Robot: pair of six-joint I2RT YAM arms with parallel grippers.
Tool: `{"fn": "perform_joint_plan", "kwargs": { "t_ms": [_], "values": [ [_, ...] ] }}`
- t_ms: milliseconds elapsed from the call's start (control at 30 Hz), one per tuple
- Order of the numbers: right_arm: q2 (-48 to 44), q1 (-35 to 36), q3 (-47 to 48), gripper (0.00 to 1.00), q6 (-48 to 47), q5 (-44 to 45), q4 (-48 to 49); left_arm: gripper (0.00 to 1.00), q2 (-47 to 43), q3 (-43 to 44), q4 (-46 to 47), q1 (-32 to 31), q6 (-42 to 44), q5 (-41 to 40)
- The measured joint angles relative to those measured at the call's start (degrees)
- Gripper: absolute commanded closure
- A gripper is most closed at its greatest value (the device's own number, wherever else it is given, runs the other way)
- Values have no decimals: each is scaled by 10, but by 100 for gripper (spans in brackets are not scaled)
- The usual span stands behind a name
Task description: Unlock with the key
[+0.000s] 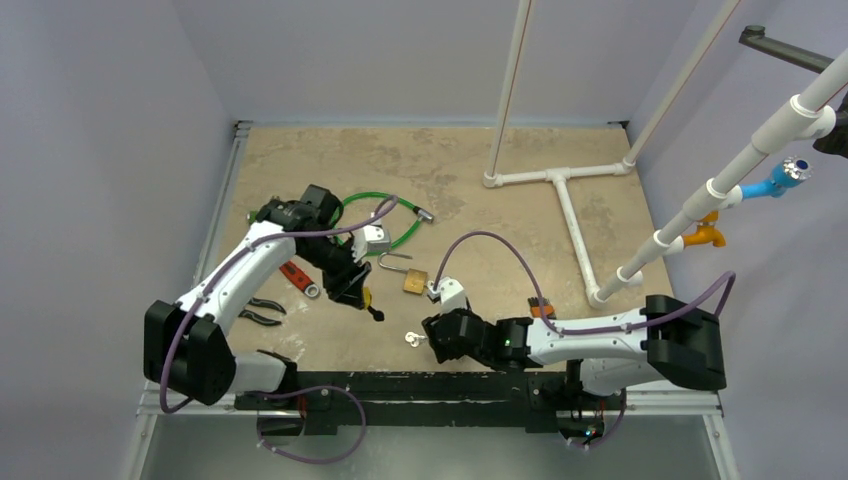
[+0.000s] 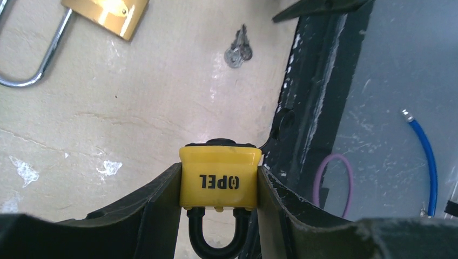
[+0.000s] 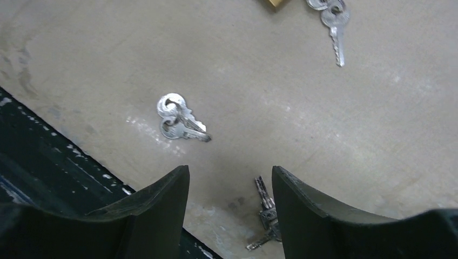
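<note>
Beige, stone-patterned worktop (image 1: 470,190) fills a lavender-walled cell, with a black rail (image 1: 420,385) along its near edge at the bottom of the overhead frame. Just beyond that rail, at lower centre, the right end effector (image 1: 432,333) sits low over the surface with its two dark fingers spread wide, gripping nothing. A pair of silver keys (image 3: 175,120) lies flat just ahead of the finger on the left of the right wrist view, apart from it. A second bunch of keys (image 3: 264,216) lies in the gap between the fingers at the bottom of that frame. Farther in, left of centre, the left end effector (image 2: 219,172) pinches a yellow padlock (image 2: 219,183) by its two sides. The printed word OPEL faces the wrist camera, and the black shackle (image 2: 213,245) loops toward the bottom of that frame. Beyond it a brass padlock (image 1: 415,281) lies flat on the worktop, with another key (image 3: 335,21) near it. A green cable (image 1: 385,215) coils farther back, and a white pipe frame (image 1: 560,180) stands at upper right.
</note>
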Motion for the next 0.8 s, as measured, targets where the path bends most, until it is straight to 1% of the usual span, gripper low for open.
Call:
{"fn": "perform_joint_plan", "kwargs": {
  "t_ms": [67,200,367,467,567,600,633,700,733,767,800],
  "values": [
    [-2,0,0,45,22,11,-30,100,17,-9,16,-18,-12,-32],
    [-21,0,0,46,64,16,-83,100,91,-11,64,-64,-36,-104],
    [-69,0,-11,47,102,17,-116,100,173,-11,114,-101,-42,-179],
    [-72,0,-18,47,118,11,-126,93,203,-11,132,-106,-43,-207],
    [-55,2,-25,48,129,2,-129,80,215,-12,148,-110,-51,-229],
    [-48,2,-26,48,132,-3,-130,75,215,-12,152,-112,-52,-233],
    [-38,4,-27,49,135,-7,-131,68,214,-13,157,-115,-54,-236],
    [-24,6,-26,52,139,-9,-127,50,214,-17,166,-122,-55,-237],
    [-21,6,-25,55,141,-9,-124,43,214,-19,167,-123,-56,-236],
    [-19,7,-24,61,143,-9,-121,37,213,-20,165,-125,-56,-235],
    [-17,7,-24,65,144,-9,-118,34,211,-20,163,-127,-57,-233]
  ]
}}
